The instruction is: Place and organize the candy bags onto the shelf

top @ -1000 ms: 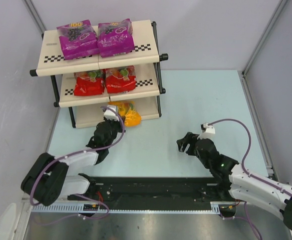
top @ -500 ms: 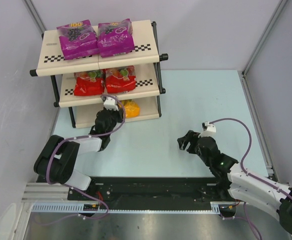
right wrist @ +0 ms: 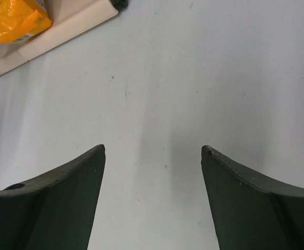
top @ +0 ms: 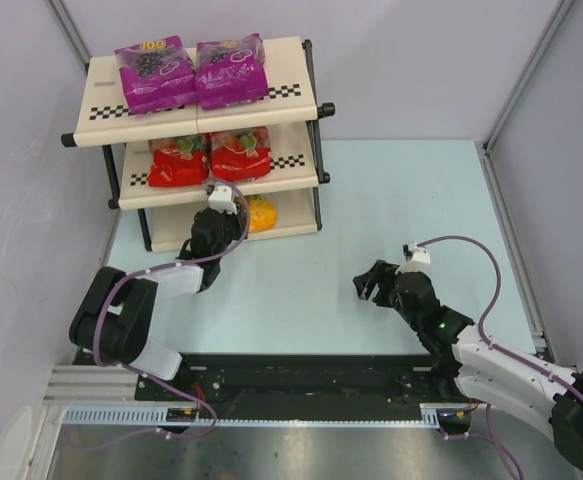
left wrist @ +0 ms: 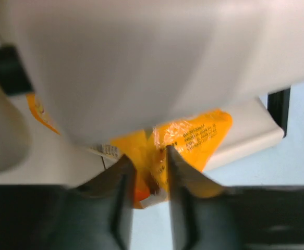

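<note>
Most of the orange-yellow bag (top: 261, 212) is hidden. From above only a rounded slice of it shows on the lowest board, left of centre in the frame, tucked under the middle board of the shelf (top: 296, 65). In the left wrist view a blurred pale board fills the upper frame and covers the bag's top. The left pincer (left wrist: 147, 153) reaches in under that board. Its dark fingers (left wrist: 123, 208) stand a narrow gap apart with a fold of the orange bag between them, and whether they press on it I cannot tell. There are five bags in all: two purple bags (top: 154, 75) (top: 231, 72) side by side on the top board at upper left, two red bags (top: 178, 160) (top: 241, 153) side by side on the middle board, and the one orange bag below. The right pincer (top: 371, 285) sits right of centre, well apart from the shelf, with its jaws spread wide over bare pale-blue table (top: 401, 200) and nothing between them. Its own camera catches the orange bag cut off in the upper left corner. A black frame post (left wrist: 279, 104) stands at the right edge of the left wrist view.
</note>
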Controlling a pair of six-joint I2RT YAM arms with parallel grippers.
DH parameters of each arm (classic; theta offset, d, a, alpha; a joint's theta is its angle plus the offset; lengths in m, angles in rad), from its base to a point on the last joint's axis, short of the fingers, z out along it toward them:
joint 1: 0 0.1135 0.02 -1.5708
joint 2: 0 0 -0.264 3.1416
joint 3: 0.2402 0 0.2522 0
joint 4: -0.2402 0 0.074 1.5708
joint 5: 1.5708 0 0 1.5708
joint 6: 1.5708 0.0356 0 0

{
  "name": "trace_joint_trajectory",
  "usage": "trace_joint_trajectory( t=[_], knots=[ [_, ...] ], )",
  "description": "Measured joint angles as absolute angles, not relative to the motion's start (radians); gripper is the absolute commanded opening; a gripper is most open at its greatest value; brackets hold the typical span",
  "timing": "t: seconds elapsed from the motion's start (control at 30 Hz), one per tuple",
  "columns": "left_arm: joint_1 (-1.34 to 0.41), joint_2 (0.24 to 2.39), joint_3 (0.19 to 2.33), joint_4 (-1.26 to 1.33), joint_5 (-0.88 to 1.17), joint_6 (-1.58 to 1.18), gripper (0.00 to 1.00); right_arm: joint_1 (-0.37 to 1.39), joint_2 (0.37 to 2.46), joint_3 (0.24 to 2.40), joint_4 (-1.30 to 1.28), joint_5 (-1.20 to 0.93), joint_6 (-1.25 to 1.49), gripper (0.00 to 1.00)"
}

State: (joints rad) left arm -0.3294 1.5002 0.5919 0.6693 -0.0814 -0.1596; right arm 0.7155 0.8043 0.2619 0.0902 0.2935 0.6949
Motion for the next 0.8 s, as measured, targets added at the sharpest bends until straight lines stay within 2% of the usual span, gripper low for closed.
trace_joint_trajectory(
  t=[0.03, 0.17, 0.33, 0.53, 0.67, 0.8],
  knots=[
    [-0.332, 1.498, 0.592, 0.663, -0.084, -0.156, 0.64, 0.715, 0.805, 0.262, 0.091, 0.293, 0.695, 0.79],
    [-0.327, 1.485, 0.595, 0.636, -0.128, -0.185, 0.87, 0.714, 0.805, 0.262, 0.097, 0.281, 0.695, 0.79],
    [-0.324, 1.405, 0.565, 0.603, -0.181, -0.224, 0.95, 0.713, 0.805, 0.262, 0.102, 0.278, 0.695, 0.78],
    [-0.324, 1.234, 0.524, 0.571, -0.225, -0.301, 0.97, 0.713, 0.82, 0.26, 0.142, 0.252, 0.669, 0.72],
    [-0.329, 1.095, 0.449, 0.523, -0.237, -0.366, 0.97, 0.713, 0.928, 0.26, 0.257, 0.193, 0.635, 0.61],
    [-0.355, 0.96, 0.377, 0.443, -0.255, -0.423, 0.97, 0.724, 1.132, 0.311, 0.393, 0.117, 0.595, 0.48]
  ],
)
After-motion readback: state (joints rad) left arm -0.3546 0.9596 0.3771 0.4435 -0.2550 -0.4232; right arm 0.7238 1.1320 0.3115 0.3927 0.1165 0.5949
